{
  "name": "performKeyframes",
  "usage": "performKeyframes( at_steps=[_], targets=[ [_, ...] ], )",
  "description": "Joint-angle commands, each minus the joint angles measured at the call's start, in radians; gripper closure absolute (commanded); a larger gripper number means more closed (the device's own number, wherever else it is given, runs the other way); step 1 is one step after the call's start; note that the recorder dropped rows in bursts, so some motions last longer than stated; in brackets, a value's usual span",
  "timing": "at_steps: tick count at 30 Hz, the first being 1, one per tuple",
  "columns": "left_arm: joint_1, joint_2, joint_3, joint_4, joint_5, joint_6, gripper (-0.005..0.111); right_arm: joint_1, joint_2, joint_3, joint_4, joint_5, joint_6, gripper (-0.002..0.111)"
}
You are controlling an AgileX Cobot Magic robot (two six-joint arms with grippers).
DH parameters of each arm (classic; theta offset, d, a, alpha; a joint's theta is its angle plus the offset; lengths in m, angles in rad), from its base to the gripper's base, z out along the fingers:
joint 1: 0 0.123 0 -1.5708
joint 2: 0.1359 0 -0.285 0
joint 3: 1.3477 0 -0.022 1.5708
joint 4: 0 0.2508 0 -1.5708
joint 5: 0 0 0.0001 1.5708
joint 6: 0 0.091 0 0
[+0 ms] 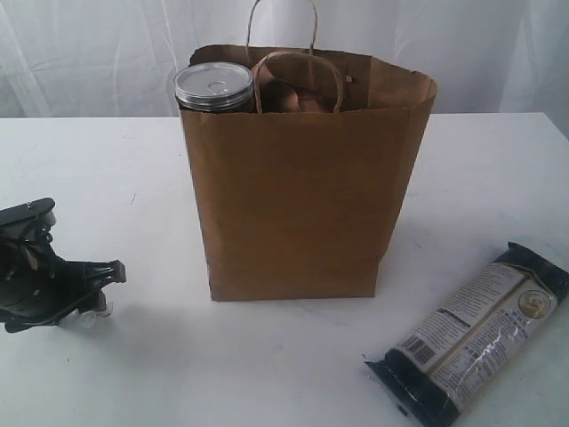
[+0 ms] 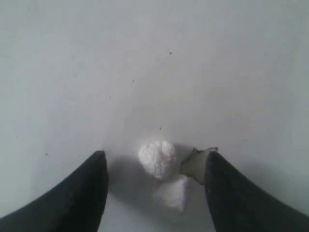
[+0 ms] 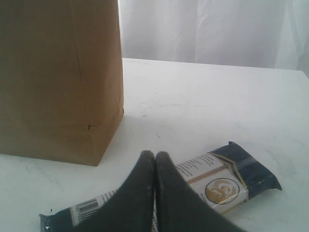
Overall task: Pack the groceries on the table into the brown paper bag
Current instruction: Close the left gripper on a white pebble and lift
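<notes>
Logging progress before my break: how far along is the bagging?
Done: a silver can stands in the brown paper bag, its lid above the rim; anything else inside is hidden. In hand: nothing; the left jaws stand open over the table, the right jaws are shut and empty. Left: the long dark-blue packet lies on the table beside the bag, not yet bagged.

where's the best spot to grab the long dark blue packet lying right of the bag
Probably across its narrow width near the middle, straight down from above. The long dark-blue packet lies flat on the table, apart from the brown paper bag, so its two long edges are what jaws can pinch. The right gripper, shut, must open first.
</notes>
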Motion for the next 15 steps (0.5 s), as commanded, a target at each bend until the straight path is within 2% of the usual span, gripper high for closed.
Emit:
performKeyframes(
  at_steps=[1, 9, 15],
  targets=[
    [0.003, 0.018, -0.002, -0.005, -0.013, -0.009, 0.045, -0.009, -0.004, 0.005, 0.001, -0.002, 0.004, 0.108],
    [0.003, 0.027, -0.002, -0.005, -0.018, -0.012, 0.045, -0.009, -0.004, 0.005, 0.001, -0.002, 0.004, 0.108],
    [0.003, 0.027, -0.002, -0.005, -0.002, -0.009, 0.058, -0.009, -0.004, 0.005, 0.001, -0.002, 0.004, 0.108]
  ],
)
